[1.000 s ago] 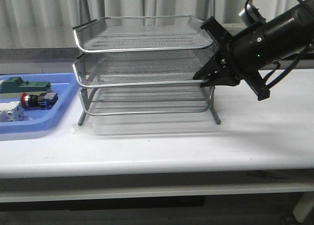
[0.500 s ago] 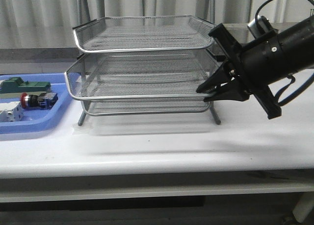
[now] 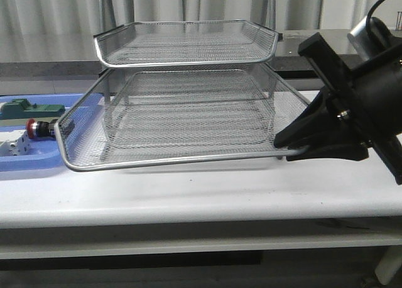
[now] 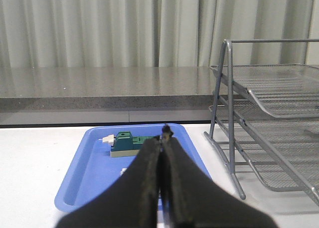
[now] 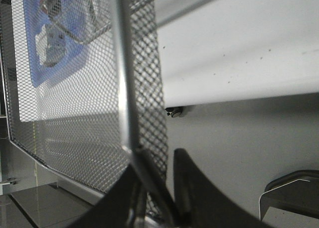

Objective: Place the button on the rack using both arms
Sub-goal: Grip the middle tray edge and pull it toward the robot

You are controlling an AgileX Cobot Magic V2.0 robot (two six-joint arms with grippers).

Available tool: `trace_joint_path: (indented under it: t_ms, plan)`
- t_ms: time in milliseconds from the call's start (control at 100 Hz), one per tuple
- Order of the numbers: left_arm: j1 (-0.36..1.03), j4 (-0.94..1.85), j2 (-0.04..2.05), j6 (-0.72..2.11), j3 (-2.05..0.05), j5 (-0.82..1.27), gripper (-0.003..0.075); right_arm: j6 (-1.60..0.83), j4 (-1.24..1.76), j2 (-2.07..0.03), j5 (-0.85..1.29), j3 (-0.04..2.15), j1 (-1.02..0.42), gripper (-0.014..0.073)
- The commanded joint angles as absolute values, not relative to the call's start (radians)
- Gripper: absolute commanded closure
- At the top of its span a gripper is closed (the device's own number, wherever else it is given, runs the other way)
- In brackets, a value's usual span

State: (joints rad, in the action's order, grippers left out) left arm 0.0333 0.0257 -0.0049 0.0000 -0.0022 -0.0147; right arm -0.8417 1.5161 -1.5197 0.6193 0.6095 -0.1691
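My left claw (image 4: 160, 153) hangs over the near end of the blue tray (image 4: 89, 175), its fingers pressed together with nothing between them. My right claw (image 3: 295, 143) is clamped on the front right corner of the rack's (image 3: 188, 43) middle mesh tray (image 3: 182, 121); the right wrist view shows my fingers (image 5: 149, 188) pinching that tray's wire rim.

The blue tray sits left of the rack on the white bench (image 3: 207, 187). In it I count three parts: a green block (image 3: 28, 109) at the back, the button (image 3: 39, 129) in front of it with its red head pointing away from the rack, and a white block (image 3: 12, 146) nearest the bench's front edge. The pulled-out mesh tray now partly screens the button in the front view. All three rack tiers look bare of parts, though the bottom tier is mostly hidden behind the middle one.

Since half a second ago the middle tray has slid much farther out from the frame toward the bench's front edge, and my right arm has drawn back with it. A second ago that tray was nearly flush under the top tier. The blue tray's three parts have not moved.
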Motion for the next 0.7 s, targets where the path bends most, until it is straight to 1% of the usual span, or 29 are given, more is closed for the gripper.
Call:
trace_joint_path:
  t_ms: [0, 170, 240, 290, 340, 480, 530, 600, 690]
  plan:
    - [0.031, 0.035, -0.037, -0.006, 0.053, -0.089, 0.0741, -0.883, 1.493, -1.455, 0.637, 0.610, -0.170, 0.0641]
    - [0.031, 0.035, -0.037, -0.006, 0.053, -0.089, 0.0741, -0.890, 1.493, -1.442, 0.643, 0.610, -0.170, 0.0636]
    - [0.031, 0.035, -0.037, -0.006, 0.053, -0.089, 0.0741, -0.892, 1.493, -1.442, 0.652, 0.610, -0.170, 0.0594]
    - [0.031, 0.035, -0.037, -0.006, 0.053, -0.089, 0.0741, -0.894, 1.493, -1.442, 0.656, 0.610, -0.170, 0.0533]
    - [0.031, 0.035, -0.037, -0.006, 0.053, -0.089, 0.0741, -0.897, 1.493, -1.442, 0.661, 0.610, -0.170, 0.0449]
    - [0.031, 0.035, -0.037, -0.006, 0.053, -0.089, 0.0741, -0.901, 1.493, -1.442, 0.668, 0.610, -0.170, 0.0146]
    - [0.031, 0.035, -0.037, -0.006, 0.053, -0.089, 0.0741, -0.912, 1.493, -1.442, 0.668, 0.610, -0.170, 0.0071]
    - [0.031, 0.035, -0.037, -0.006, 0.053, -0.089, 0.0741, -0.938, 1.493, -1.441, 0.668, 0.610, -0.170, 0.0017]
    - [0.031, 0.035, -0.037, -0.006, 0.053, -0.089, 0.0741, -0.942, 1.493, -1.438, 0.676, 0.610, -0.170, 0.0011]
